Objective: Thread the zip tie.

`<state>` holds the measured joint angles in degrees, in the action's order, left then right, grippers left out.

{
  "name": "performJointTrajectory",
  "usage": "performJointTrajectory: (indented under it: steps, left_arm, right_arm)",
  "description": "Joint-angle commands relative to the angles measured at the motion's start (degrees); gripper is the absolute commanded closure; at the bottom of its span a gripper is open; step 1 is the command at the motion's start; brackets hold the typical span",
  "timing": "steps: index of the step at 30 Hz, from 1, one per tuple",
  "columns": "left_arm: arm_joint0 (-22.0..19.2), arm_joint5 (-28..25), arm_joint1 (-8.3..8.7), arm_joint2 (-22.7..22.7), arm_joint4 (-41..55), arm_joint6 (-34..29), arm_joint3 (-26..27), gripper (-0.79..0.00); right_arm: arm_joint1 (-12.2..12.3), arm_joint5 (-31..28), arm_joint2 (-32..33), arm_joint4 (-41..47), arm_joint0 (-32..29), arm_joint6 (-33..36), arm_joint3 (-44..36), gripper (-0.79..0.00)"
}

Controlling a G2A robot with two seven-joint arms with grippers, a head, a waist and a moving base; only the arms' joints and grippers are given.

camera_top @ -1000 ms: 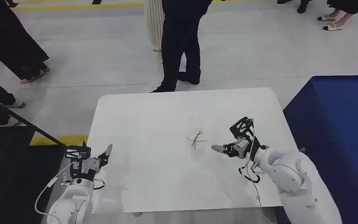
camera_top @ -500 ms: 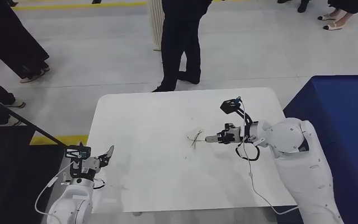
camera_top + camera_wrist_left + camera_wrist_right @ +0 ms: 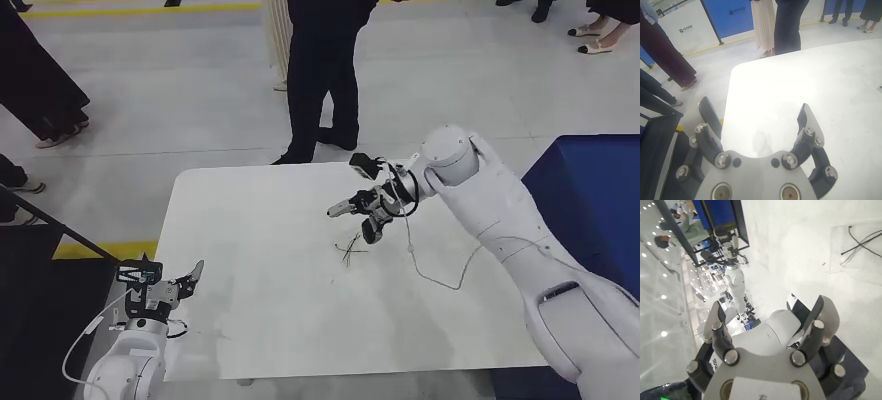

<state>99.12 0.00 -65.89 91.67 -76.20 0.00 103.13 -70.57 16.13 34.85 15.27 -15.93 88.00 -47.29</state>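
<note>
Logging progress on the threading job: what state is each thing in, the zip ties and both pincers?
zip ties: lying loose and crossed on the table, no loop visible, not held.
left pincer: open, empty, over the table's edge.
right pincer: open, empty, above the table near the zip ties, not touching them.
</note>
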Motion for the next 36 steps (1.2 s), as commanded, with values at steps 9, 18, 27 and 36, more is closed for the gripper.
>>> performJointTrajectory:
  steps: [9,18,27,36]
  left_arm:
    - [0.0,0.0,0.0,0.0,0.0,0.0,0.0,-0.785]
    - [0.0,0.0,0.0,0.0,0.0,0.0,0.0,-0.785]
    - [0.0,0.0,0.0,0.0,0.0,0.0,0.0,-0.785]
    - [0.0,0.0,0.0,0.0,0.0,0.0,0.0,-0.785]
  right_arm:
    - [-0.6,0.0,-5.7,0.0,1.6,0.0,2.5,-0.785]
    - [1.6,0.1,-3.4,-5.4,0.0,-6.1,-2.6,-0.693]
    - [-1.8,6.9,-8.0,-7.2,0.7,-6.8,0.8,-0.289]
    - [-7.3,8.5,-14.0,-6.8,2.7,-8.4,10.0,-0.286]
